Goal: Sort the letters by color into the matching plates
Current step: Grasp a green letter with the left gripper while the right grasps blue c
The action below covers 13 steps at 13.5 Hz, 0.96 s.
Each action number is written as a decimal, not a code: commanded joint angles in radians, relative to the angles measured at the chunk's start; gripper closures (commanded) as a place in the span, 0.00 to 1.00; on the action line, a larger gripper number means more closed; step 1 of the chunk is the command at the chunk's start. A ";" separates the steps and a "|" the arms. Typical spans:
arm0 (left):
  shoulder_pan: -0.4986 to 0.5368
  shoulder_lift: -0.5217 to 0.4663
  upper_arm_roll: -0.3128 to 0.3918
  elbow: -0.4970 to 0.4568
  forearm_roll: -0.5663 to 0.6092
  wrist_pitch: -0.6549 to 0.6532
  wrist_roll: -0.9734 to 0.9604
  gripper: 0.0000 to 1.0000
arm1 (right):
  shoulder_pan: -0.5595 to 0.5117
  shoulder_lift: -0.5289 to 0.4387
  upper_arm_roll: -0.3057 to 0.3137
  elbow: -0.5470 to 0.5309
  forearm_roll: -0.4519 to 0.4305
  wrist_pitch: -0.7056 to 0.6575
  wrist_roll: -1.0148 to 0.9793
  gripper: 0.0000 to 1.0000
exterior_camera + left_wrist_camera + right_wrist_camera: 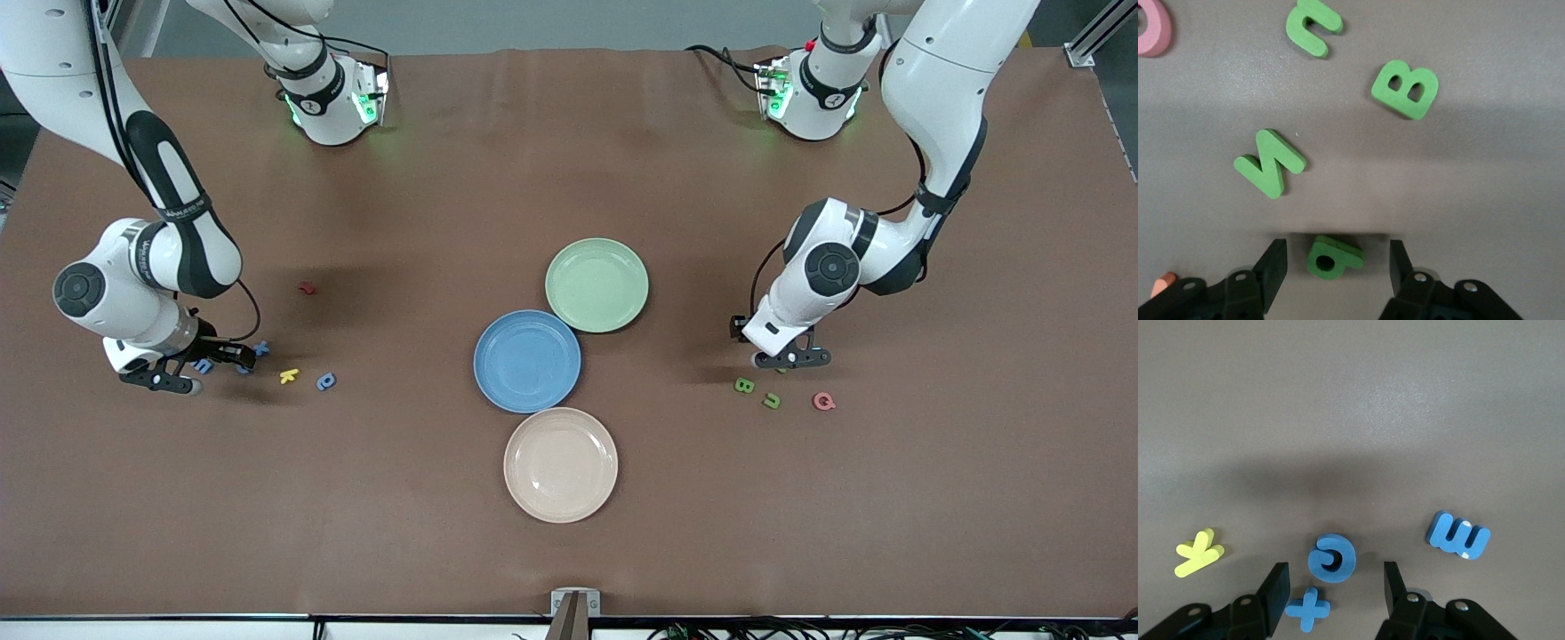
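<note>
My left gripper (789, 360) is open, low over the table at the left arm's end. In the left wrist view (1337, 257) a green letter (1331, 256) lies between its fingers, untouched. Green letters N (1269, 162), B (1405, 89) and U (1313, 27) lie beside it. My right gripper (209, 366) is open, low at the right arm's end. In its wrist view (1335, 577) a blue cross (1307, 608) and blue G (1331, 557) lie between the fingers, a blue M (1458, 535) nearby. Another blue letter (326, 381) lies apart. The blue plate (526, 361) and green plate (597, 284) sit mid-table.
A beige plate (560, 464) lies nearer the front camera than the blue plate. A yellow letter (289, 376) lies among the blue ones, a dark red one (307, 288) farther from the camera. A pink letter (824, 402) lies by the green ones.
</note>
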<state>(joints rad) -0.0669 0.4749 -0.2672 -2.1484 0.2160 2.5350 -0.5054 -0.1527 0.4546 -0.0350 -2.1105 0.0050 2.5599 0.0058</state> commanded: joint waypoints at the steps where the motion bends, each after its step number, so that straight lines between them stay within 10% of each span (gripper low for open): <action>1: 0.006 0.002 -0.001 -0.008 0.033 0.018 -0.018 0.39 | -0.015 0.027 0.011 0.012 0.001 0.023 -0.003 0.36; 13: 0.002 -0.004 -0.003 -0.004 0.033 0.008 -0.019 0.76 | -0.016 0.053 0.012 0.012 0.004 0.040 -0.007 0.47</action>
<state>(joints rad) -0.0658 0.4782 -0.2680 -2.1505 0.2221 2.5372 -0.5057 -0.1528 0.5039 -0.0351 -2.1064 0.0055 2.5981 0.0065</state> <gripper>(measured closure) 0.617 0.392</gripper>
